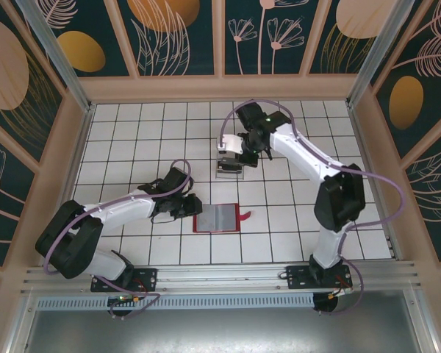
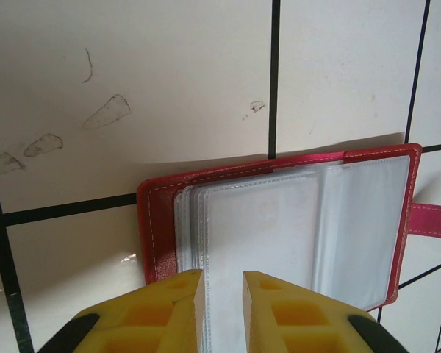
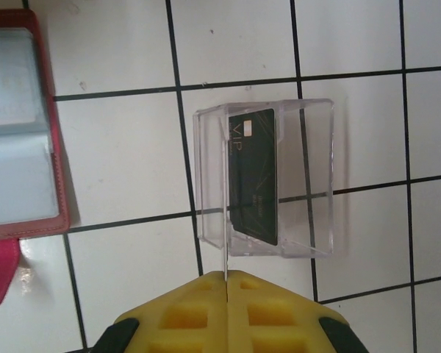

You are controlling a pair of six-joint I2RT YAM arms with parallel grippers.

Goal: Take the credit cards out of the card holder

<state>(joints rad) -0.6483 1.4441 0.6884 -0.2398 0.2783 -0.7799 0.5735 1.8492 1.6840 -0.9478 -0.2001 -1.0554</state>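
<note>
Pinning the open wallet (image 2: 158,220) is the near job: left gripper (image 2: 222,283) stands nearly closed, over the clear pocket leaves at the wallet's edge, wallet flat on the tiles. Farther out, right gripper (image 3: 226,283) is pressed together on a thin card (image 3: 226,220) seen edge-on, hanging over the tray (image 3: 320,176), where a VIP card (image 3: 253,176) already lies. Judgement: card drop in hand. Centre the card's edge inside the tray walls, lower, then release; a high drop risks bouncing off the rim.
</note>
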